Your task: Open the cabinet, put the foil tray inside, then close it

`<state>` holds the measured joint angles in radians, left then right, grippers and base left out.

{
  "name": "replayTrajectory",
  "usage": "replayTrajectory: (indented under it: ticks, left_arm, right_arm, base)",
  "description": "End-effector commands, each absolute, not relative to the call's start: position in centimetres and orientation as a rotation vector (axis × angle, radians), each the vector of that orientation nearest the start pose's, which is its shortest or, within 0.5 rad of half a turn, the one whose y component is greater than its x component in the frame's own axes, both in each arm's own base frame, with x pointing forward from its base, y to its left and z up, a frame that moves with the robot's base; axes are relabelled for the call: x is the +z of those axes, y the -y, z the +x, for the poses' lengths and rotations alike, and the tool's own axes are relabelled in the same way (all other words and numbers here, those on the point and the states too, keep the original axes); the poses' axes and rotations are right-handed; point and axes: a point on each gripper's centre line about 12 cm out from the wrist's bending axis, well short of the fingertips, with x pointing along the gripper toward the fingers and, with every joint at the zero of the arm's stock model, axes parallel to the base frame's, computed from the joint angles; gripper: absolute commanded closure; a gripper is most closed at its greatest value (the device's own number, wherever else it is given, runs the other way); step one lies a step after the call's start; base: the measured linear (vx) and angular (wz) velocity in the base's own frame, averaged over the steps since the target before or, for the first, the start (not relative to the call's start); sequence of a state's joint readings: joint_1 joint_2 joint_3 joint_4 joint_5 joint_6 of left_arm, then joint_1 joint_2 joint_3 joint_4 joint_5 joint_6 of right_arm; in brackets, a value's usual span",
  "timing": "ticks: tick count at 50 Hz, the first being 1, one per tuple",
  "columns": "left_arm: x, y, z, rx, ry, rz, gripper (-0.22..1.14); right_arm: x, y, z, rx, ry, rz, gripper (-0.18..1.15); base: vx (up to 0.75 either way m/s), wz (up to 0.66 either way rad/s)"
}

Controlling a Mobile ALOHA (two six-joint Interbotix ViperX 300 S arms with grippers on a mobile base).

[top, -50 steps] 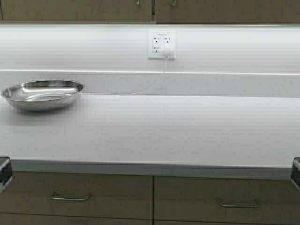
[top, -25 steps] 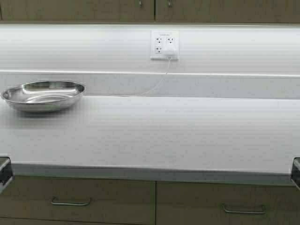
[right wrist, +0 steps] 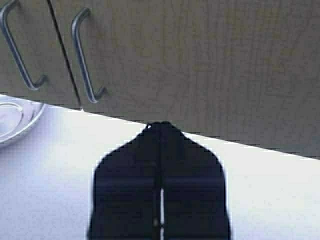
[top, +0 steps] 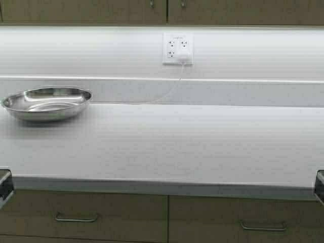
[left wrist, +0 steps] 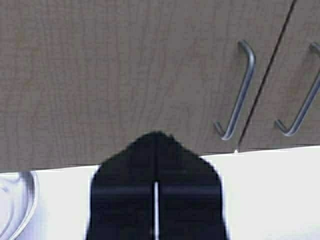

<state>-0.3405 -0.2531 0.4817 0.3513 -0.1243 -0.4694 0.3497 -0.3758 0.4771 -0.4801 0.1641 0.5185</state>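
Observation:
The cabinet [top: 81,10] is a tan wood-grain wall cabinet above the counter, and only its lower edge shows in the high view. Both doors are shut. The left wrist view shows its doors [left wrist: 125,65] and two curved metal handles [left wrist: 240,90] beside the door seam. They also show in the right wrist view [right wrist: 82,55]. My left gripper [left wrist: 156,136] is shut and empty, raised in front of the cabinet at the left. My right gripper [right wrist: 160,125] is shut and empty, raised in front of the cabinet at the right. The foil tray is out of view.
A round steel bowl [top: 47,102] sits at the left of the white counter [top: 177,142]. A wall outlet [top: 177,48] holds a plug with a thin white cable [top: 162,93] running left. Base cabinet drawers with bar handles [top: 76,217] are below the counter edge.
The robot has moved a little: one second ago the whole scene sat slightly higher and to the left. Over the last half second nothing has moved.

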Motion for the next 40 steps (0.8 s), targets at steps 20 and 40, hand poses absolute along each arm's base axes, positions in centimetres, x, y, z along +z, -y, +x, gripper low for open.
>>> replayTrajectory:
  ticks: [20,40]
  left_arm:
    - [33.9,13.7,37.0,-0.378,-0.16,-0.094,0.87]
    - [34.1,13.9,36.9,-0.391,-0.134,-0.108,0.87]
  right_arm:
    - [36.9,-11.4,33.5,0.271,-0.246,-0.012,0.9]
    - [36.6,-11.3,33.4,0.27,-0.252,-0.013,0.9]
  base:
    - [0.0,0.0]
    - [0.0,0.0]
